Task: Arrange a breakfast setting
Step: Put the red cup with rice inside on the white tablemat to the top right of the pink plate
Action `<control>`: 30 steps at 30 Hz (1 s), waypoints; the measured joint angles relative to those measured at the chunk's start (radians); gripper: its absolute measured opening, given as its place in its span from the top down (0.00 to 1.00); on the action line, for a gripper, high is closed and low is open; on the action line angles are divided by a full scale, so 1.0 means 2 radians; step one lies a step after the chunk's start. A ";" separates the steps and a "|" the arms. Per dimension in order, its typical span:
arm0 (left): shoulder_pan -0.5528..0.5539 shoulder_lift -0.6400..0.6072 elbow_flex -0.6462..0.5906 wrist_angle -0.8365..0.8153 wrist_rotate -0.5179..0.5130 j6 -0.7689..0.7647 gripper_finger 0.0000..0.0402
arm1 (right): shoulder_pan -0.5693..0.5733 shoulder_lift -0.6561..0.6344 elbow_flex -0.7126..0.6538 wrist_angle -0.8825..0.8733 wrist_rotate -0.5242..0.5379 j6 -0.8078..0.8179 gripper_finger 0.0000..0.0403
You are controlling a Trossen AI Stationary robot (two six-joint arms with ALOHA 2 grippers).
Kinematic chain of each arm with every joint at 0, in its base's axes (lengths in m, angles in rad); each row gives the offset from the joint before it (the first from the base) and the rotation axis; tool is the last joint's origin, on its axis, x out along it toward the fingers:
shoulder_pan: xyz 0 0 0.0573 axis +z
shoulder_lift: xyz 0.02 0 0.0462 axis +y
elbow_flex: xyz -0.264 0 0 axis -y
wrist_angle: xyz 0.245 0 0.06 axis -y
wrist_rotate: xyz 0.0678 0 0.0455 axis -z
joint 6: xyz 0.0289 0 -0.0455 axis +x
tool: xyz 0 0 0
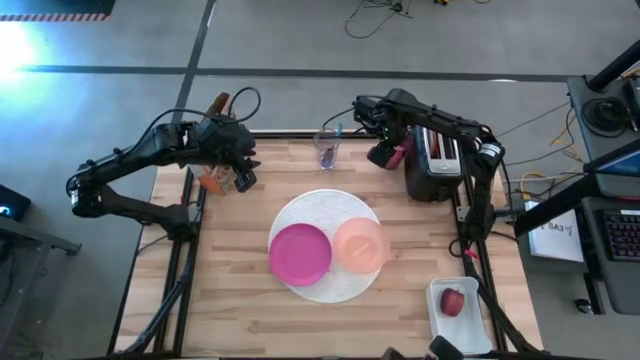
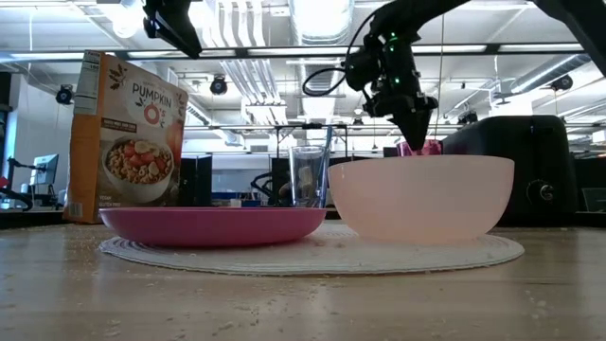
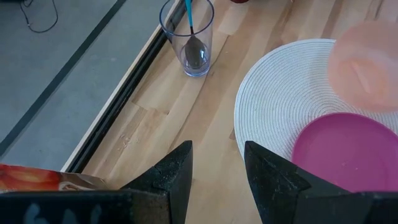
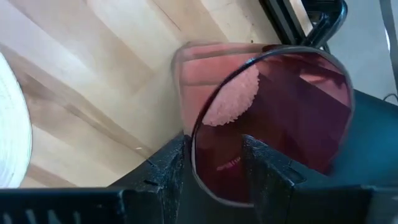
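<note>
A round white ribbed placemat (image 1: 320,215) lies mid-table. On it rest a magenta plate (image 1: 300,253) and a translucent peach bowl (image 1: 361,245). A clear glass (image 3: 186,37) at the far edge holds a teal-handled spoon (image 3: 189,18), dark head down. A pink translucent tumbler (image 4: 273,112) stands upright on the table beside the toaster. My right gripper (image 4: 214,146) is open above it, pointing down, with the tumbler's wall between its fingers. My left gripper (image 3: 217,152) hangs open over the far left of the table, holding nothing. My right gripper comes from above with one finger (image 4: 267,174) inside the tumbler's rim (image 4: 194,134) and the other finger outside it. A gap shows between them, and I cannot tell whether either finger touches the wall. The tumbler stands on the table.
A black toaster (image 1: 432,165) stands at the far right, close by the tumbler. An orange cereal box (image 2: 128,137) stands upright under my left arm at the far left. A white tray (image 1: 478,330) at the near right holds a small red fruit (image 1: 453,302).
</note>
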 joint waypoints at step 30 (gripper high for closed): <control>0.000 0.000 0.000 0.000 0.000 0.000 0.68 | 0.072 0.000 -0.019 0.007 -0.094 -0.070 0.98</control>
